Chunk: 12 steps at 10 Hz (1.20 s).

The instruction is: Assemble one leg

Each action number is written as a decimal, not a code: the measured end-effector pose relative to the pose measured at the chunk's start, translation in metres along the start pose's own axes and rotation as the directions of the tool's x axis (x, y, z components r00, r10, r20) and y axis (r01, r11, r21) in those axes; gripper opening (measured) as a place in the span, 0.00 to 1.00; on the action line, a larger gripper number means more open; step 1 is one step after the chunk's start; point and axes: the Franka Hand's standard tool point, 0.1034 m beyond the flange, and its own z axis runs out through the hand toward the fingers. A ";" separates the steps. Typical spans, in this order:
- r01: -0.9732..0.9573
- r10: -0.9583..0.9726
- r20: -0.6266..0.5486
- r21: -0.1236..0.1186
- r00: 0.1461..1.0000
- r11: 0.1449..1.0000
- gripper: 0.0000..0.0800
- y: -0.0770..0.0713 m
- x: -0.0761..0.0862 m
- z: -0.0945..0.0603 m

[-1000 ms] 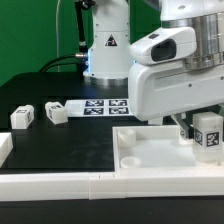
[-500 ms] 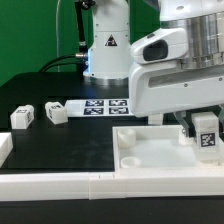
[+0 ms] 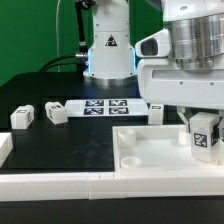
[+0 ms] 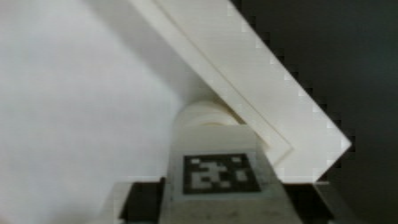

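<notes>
My gripper [image 3: 204, 136] is shut on a leg [image 3: 205, 133], a small white block with a black-and-white tag, and holds it upright over the near right corner of the large white tray-like piece [image 3: 160, 160]. In the wrist view the leg [image 4: 217, 160] stands between my dark fingers [image 4: 146, 202], its lower end at a round corner socket beside the tray's raised rim [image 4: 249, 70]. Two more legs [image 3: 22, 118] [image 3: 54, 112] lie on the black mat at the exterior view's left.
The marker board [image 3: 105, 105] lies flat behind the tray near the robot base [image 3: 108, 50]. Part of another white piece [image 3: 4, 148] shows at the left edge. A white rail [image 3: 60, 185] runs along the front.
The gripper has turned in place. The held leg stays over the tray's near right corner.
</notes>
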 end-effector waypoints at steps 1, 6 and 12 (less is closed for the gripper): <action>-0.065 0.065 0.002 0.001 0.998 0.998 0.36 0.000 0.000 0.000; 0.129 -0.129 -0.002 0.003 0.992 0.992 0.79 0.001 0.002 0.000; 0.883 -0.885 0.005 -0.071 0.466 0.464 0.81 0.002 0.003 0.002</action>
